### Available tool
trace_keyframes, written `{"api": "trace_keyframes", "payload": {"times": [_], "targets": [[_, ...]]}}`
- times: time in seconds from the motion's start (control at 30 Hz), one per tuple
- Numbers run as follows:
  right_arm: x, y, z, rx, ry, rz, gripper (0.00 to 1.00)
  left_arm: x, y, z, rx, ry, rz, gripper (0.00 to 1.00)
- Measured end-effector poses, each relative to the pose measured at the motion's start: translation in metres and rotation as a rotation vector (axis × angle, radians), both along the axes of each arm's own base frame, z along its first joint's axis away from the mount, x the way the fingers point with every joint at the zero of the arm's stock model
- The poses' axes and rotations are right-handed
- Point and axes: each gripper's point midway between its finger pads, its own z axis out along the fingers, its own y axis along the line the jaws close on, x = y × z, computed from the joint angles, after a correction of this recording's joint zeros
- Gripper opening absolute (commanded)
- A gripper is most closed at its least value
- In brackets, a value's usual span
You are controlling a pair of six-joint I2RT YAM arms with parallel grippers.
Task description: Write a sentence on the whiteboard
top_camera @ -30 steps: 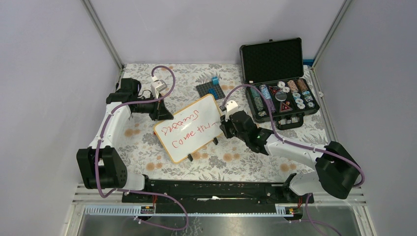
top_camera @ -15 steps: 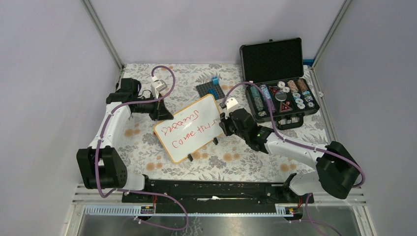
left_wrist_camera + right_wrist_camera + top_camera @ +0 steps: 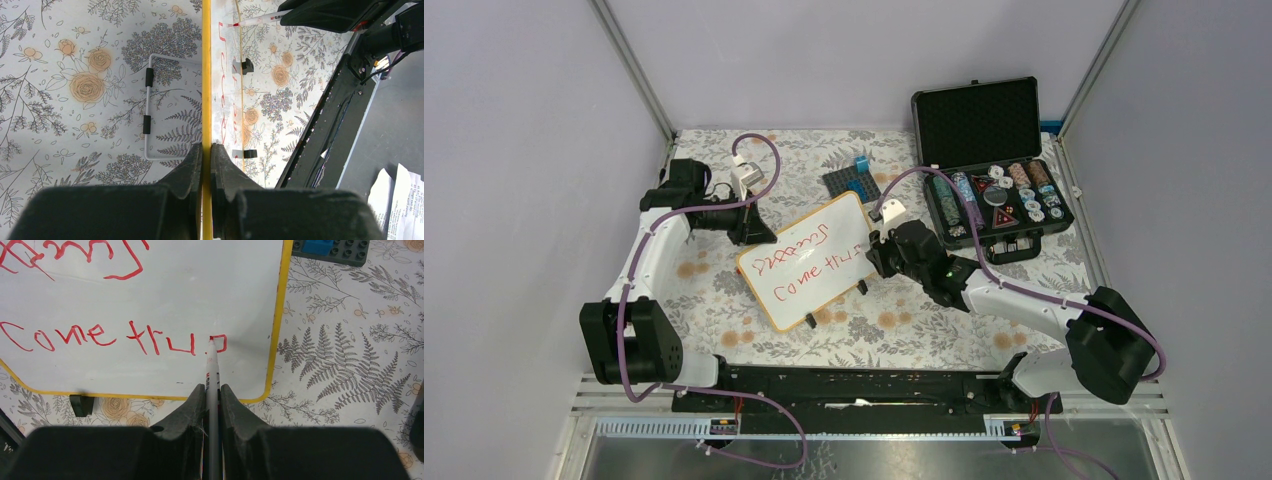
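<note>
The whiteboard (image 3: 839,215) stands tilted on two black clip feet in the middle of the floral table. My left gripper (image 3: 746,228) is shut on its yellow-framed far-left edge (image 3: 206,75), seen edge-on in the left wrist view, between the fingertips (image 3: 206,150). The sentence (image 3: 807,265) is red handwriting in two lines: a scribbled top line and "Come tru" (image 3: 100,335) below. My right gripper (image 3: 213,390) is shut on a white marker (image 3: 212,365). Its tip rests on the board at a small red loop after the "u".
An open black case (image 3: 996,200) with poker chips sits at the back right. A dark grey baseplate (image 3: 852,182) with a blue brick (image 3: 863,163) lies behind the board. A white wire stand (image 3: 150,107) lies on the table behind the board.
My right gripper has shifted slightly left and away with the marker along the lower line. The left arm and the board have not moved.
</note>
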Motion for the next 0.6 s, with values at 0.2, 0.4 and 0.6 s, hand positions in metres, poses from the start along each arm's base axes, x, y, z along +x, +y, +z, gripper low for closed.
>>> {"api": "trace_keyframes", "payload": {"times": [0.2, 0.4, 0.6], "targets": [[-0.0017, 0.0019, 0.0001, 0.006, 0.005, 0.013, 0.0, 0.0, 0.0, 0.0, 0.0, 0.0, 0.0, 0.0], [-0.0031, 0.0008, -0.0035, 0.003, 0.01, 0.014, 0.0, 0.0, 0.0, 0.0, 0.0, 0.0, 0.0, 0.0], [-0.0045, -0.0007, -0.0074, -0.002, 0.014, 0.014, 0.0, 0.0001, 0.0, 0.0, 0.0, 0.0, 0.0, 0.0]]}}
